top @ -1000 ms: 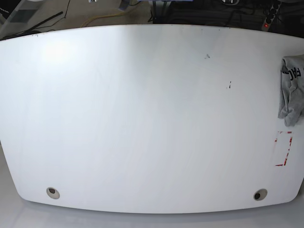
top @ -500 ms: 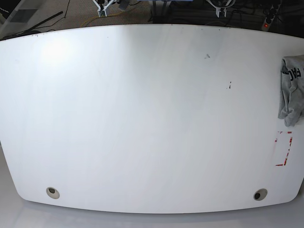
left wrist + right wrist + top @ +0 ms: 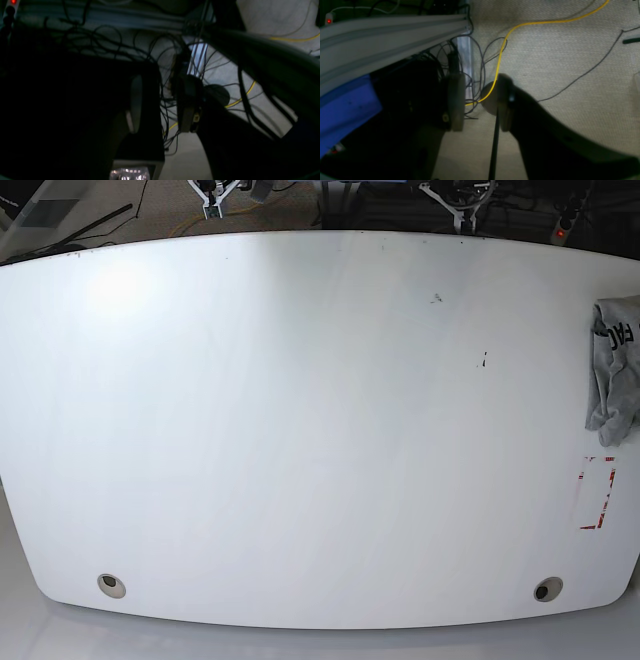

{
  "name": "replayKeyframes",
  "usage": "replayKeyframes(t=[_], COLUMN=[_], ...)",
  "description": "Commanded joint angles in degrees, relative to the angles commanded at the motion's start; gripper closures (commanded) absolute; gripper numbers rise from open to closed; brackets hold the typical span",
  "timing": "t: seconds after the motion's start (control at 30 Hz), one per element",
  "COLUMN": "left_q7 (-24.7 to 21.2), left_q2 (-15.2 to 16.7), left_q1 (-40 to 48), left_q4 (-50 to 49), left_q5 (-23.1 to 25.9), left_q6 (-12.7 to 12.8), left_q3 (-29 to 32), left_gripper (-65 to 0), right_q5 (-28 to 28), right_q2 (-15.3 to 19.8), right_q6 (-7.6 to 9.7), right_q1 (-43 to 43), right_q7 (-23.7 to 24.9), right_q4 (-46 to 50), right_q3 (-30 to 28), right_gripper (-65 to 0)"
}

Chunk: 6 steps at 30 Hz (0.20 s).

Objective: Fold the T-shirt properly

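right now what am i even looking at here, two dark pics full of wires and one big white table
It is a two-armed robot meant to fold a shirt. The bright picture looks down on a white table. A crumpled grey T-shirt lies at its right edge, partly out of the picture; red tape marks sit just below it. The dark pictures come from cameras on each wrist, aimed at the cable-strewn floor beyond the table. The left claw and the right claw are both open and hold nothing.
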Motion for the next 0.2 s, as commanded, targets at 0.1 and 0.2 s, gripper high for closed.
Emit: replayKeyframes(t=[0.1, 0.2], left_q7=[0.00, -0.09], left_q2=[-0.09, 0.00], left_q1=[0.00, 0.00], left_q4=[0.00, 0.00], left_q5=[0.00, 0.00], left_q6=[0.00, 0.00], left_q3=[-0.26, -0.26], left_gripper=[-20.3, -20.3], right_q5=[-0.09, -0.09], right_q2=[0.00, 0.00], right_q6=[0.44, 0.44], right_q1=[-0.18, -0.18], right_q7=[0.09, 0.09], right_q4=[0.00, 0.00], right_q3=[-0.09, -0.09], right_gripper=[-20.0, -20.0])
